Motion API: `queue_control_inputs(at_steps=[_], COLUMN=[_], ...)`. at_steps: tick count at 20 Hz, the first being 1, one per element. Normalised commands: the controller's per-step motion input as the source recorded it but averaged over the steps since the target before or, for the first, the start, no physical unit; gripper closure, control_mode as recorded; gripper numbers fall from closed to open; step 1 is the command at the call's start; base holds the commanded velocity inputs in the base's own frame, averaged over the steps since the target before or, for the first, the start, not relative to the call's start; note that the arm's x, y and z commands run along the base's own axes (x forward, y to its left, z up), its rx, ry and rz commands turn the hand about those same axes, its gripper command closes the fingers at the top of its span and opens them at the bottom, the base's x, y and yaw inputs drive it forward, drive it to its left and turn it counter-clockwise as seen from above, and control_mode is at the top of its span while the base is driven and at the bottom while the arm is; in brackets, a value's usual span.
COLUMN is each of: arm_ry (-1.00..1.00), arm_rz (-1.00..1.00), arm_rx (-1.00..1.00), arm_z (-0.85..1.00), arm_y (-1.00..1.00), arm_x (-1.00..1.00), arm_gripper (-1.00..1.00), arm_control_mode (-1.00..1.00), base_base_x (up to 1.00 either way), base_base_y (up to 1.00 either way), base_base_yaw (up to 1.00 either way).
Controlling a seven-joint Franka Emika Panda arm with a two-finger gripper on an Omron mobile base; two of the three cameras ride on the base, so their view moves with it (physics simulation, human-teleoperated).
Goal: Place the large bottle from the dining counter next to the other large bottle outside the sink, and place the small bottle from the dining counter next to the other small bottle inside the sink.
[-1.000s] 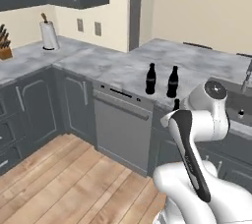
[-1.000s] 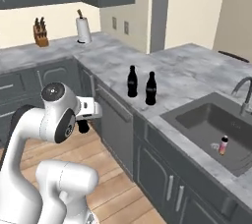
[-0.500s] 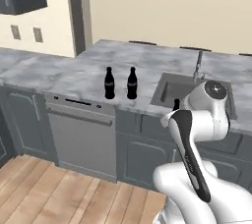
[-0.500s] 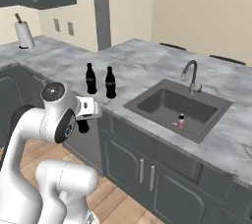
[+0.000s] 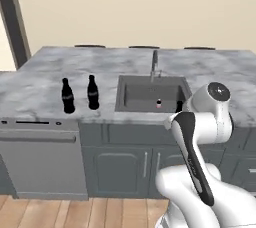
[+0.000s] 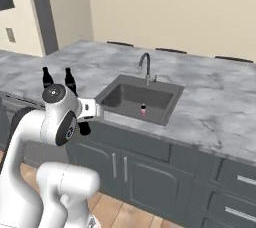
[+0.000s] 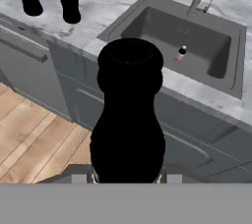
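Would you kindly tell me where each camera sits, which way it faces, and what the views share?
Left base view: behind the arm's left, facing the sink; white arm lower right.
Right base view: behind the arm's right, facing the sink; white arm lower left.
Hand view: on the hand, looking along the pincer past its held black bottle.
Shared: sink, small bottle inside, two black bottles on the counter.

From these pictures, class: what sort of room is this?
A home kitchen, most likely: a dark grey recessed sink with a curved gooseneck faucet, a grey-white marble-veined countertop, and slate-grey cabinets below.
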Motion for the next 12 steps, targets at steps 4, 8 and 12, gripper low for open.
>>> queue_control_inputs(at_steps=[4,8,12], arm_ry=[0.0,0.0,0.0], arm_rz=[0.0,0.0,0.0], arm_rx=[0.0,0.0,0.0], arm_z=[0.0,0.0,0.0], arm_y=[0.0,0.0,0.0], arm_x=[0.0,0.0,0.0], arm_gripper=[1.0,1.0,1.0], arm_control_mode=[1.0,1.0,1.0], base_base_x=[0.0,0.0,0.0], base_base_y=[0.0,-0.12,-0.19], base_base_yaw=[-0.5,-0.47,-0.42])
